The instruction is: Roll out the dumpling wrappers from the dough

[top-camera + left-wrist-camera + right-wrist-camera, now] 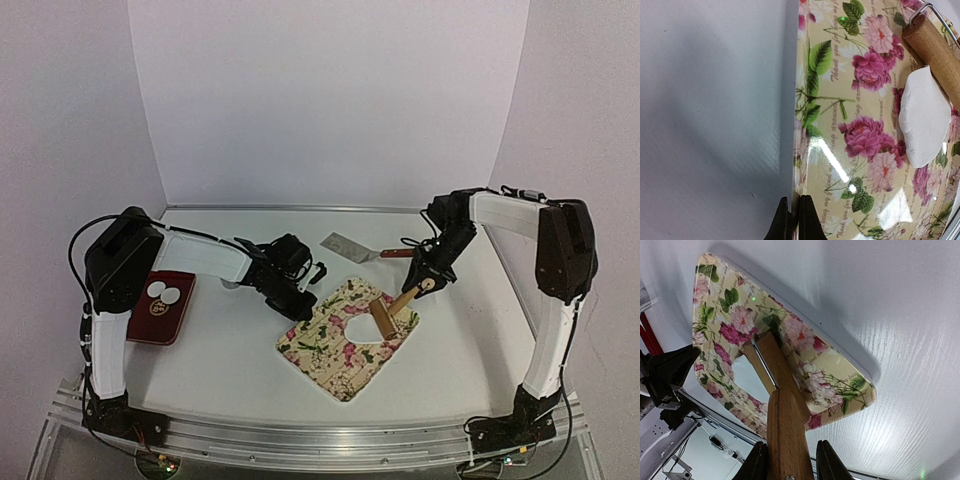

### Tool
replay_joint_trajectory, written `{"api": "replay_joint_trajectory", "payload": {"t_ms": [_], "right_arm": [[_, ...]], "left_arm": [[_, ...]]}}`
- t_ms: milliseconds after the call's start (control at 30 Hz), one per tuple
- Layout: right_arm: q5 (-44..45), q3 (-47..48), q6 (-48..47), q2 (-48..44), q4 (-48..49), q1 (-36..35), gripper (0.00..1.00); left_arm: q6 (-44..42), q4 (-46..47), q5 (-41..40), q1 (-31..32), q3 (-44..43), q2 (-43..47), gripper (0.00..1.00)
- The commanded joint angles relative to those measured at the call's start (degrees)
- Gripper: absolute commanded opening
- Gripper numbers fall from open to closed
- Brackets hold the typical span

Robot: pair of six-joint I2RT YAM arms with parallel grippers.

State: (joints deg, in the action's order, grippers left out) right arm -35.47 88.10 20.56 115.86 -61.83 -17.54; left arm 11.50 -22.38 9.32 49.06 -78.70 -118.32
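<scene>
A flat white dough piece lies on a floral tray. A wooden rolling pin rests on the dough's right edge. My right gripper is shut on the pin's handle. The roller lies across the dough in the right wrist view. My left gripper is shut on the tray's left rim, its fingertips pinching the edge. The left wrist view also shows the dough and the pin. Two dumpling wrappers lie on a dark red board at the left.
A metal spatula with a red handle lies behind the tray, near the right arm. White walls close the back and sides. The left arm's forearm stretches across the table between the red board and the tray.
</scene>
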Motion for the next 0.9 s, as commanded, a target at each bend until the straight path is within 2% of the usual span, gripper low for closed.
{"api": "replay_joint_trajectory", "payload": {"t_ms": [0,267,367,400,600,733,867], "right_arm": [[44.17,-4.99,2.05,8.17,-5.52,1.44,0.00],[44.93,-4.59,1.69,5.94,-6.23,3.08,0.00],[42.40,-3.15,0.49,4.17,-6.46,3.15,0.00],[40.63,-2.40,-0.43,3.10,-6.34,3.13,0.00],[23.25,3.14,-5.94,-6.05,-6.04,2.67,0.00],[15.21,4.20,-6.10,-10.33,-6.30,0.10,0.00],[12.18,3.58,-3.67,-13.70,-5.95,-2.97,0.00]], "left_arm": [[0.52,-4.42,-7.12,-2.74,-0.20,-1.12,0.00],[1.06,-4.92,-7.14,-2.74,-1.51,-0.51,0.00],[1.82,-6.25,-7.32,-2.73,-3.90,-0.16,0.02],[2.21,-6.83,-7.27,-2.70,-5.08,0.03,0.06],[7.10,-11.43,-6.62,-2.70,-11.67,2.76,0.41],[13.64,-13.02,-4.14,-2.69,-9.86,6.00,0.50],[20.98,-10.43,2.28,-2.49,-2.11,9.99,0.53]]}}
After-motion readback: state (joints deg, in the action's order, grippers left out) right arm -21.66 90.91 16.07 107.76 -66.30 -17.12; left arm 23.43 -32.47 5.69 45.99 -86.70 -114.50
